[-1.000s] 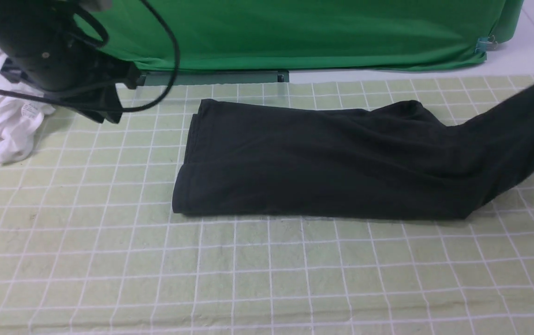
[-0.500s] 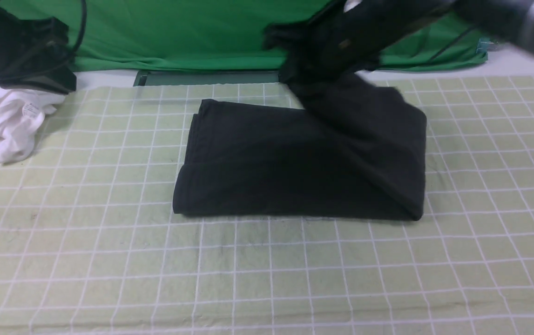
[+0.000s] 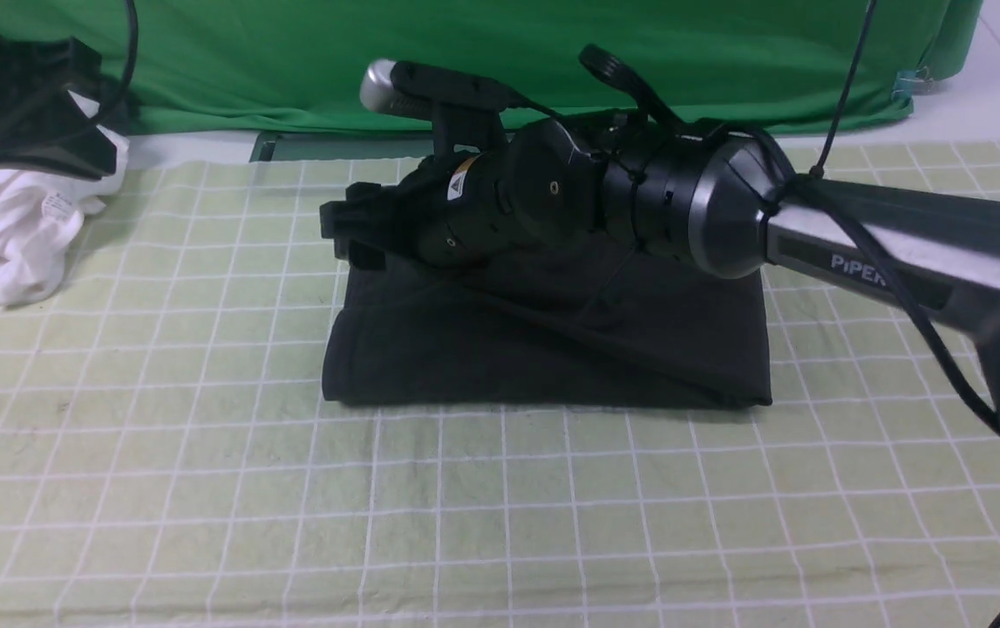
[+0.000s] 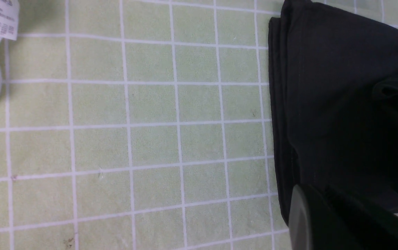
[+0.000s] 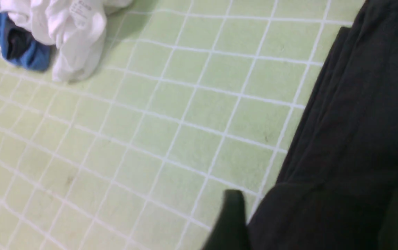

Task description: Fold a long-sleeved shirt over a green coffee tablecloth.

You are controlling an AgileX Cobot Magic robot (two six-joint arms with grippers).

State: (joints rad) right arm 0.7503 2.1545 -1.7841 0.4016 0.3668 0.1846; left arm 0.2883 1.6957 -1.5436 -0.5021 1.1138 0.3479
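Note:
The long-sleeved shirt (image 3: pixel 508 349) lies as a black folded rectangle in the middle of the green coffee tablecloth (image 3: pixel 500 506), with no lettering showing. My right arm reaches across it from the right. The right gripper (image 3: pixel 344 234) is at the shirt's far left corner. In the right wrist view its fingers (image 5: pixel 233 215) stand wide apart, open, with a bulge of the shirt (image 5: pixel 358 121) between them. My left arm (image 3: pixel 20 113) hangs high at the far left. The left gripper (image 4: pixel 318 194) looks shut and empty above the cloth, well away from the shirt's left edge (image 4: pixel 330 86).
A crumpled white garment (image 3: pixel 3 227) lies at the far left of the cloth, with a blue cloth (image 5: pixel 18 52) beside it. A plain deep green backdrop (image 3: pixel 552 61) hangs behind the table. The tablecloth stretches bare in front of the shirt.
My right arm has swept the shirt's right end over to the left, halving its length, and now lies across it. My left arm has drawn back to the far left.

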